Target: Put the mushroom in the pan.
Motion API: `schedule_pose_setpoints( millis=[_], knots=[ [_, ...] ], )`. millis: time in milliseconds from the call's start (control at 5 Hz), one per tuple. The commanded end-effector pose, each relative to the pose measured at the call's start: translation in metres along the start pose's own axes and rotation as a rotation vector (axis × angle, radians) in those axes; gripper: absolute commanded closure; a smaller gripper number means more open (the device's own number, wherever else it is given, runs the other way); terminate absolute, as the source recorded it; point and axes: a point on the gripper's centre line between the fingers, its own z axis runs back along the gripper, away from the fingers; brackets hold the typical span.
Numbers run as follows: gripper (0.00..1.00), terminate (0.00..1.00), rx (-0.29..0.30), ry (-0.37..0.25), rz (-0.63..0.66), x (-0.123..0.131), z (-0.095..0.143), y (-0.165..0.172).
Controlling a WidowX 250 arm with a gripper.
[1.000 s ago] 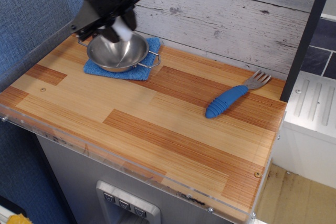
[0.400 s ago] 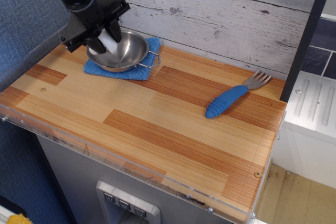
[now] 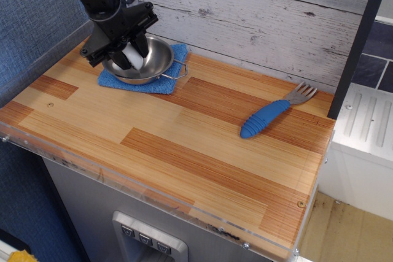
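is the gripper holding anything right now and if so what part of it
Yes: the gripper holds the white mushroom over the pan. Which part is pinched cannot be told.

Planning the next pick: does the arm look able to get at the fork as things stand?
Probably yes. The fork lies alone on open wood, nothing over or beside it, though the gripper is now at the pan.

The wooden counter [image 3: 184, 151] carries a blue cloth [image 3: 156, 83] at ten o'clock and a blue-handled fork [image 3: 274, 111] at two o'clock.
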Motion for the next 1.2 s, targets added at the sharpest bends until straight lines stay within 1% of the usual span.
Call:
schedule_pose_setpoints(
  millis=[0,200,400,600,800,1000],
  knots=[
    [0.0,0.0,0.034,-0.041,0.113,0.004,0.01,-0.007],
    [0.0,0.0,0.005,-0.032,0.119,0.0,0.012,-0.004],
    [0.0,0.0,-0.007,-0.032,0.101,0.003,0.017,-0.007],
    [0.0,0.0,-0.024,-0.049,0.091,0.005,0.026,-0.012],
    [0.0,0.0,-0.052,-0.059,0.078,0.003,0.036,-0.02],
    [0.0,0.0,-0.073,-0.083,0.05,0.004,0.055,-0.03]
  ],
)
